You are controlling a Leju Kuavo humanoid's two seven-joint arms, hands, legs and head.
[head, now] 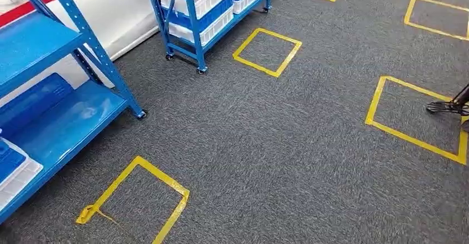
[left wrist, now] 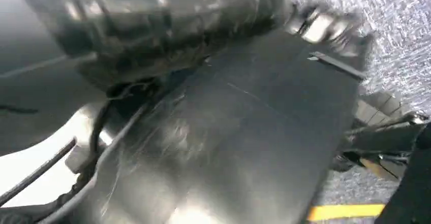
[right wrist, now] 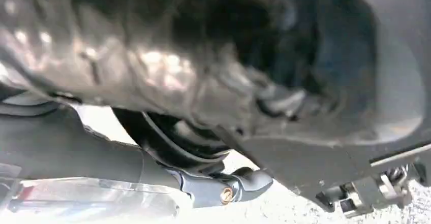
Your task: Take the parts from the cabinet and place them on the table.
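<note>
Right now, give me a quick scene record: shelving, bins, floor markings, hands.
near rack: blue shelving unit, left side, blue bin on lower shelf
far rack: wheeled blue rack holding white crates
floor: grey carpet with yellow tape squares
nearest square, beside near rack
hands: blurred in wrist views, state unclear

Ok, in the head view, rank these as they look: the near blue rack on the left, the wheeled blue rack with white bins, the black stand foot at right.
1. near blue rack, though nearness inflates it
2. wheeled blue rack
3. black stand foot
</note>
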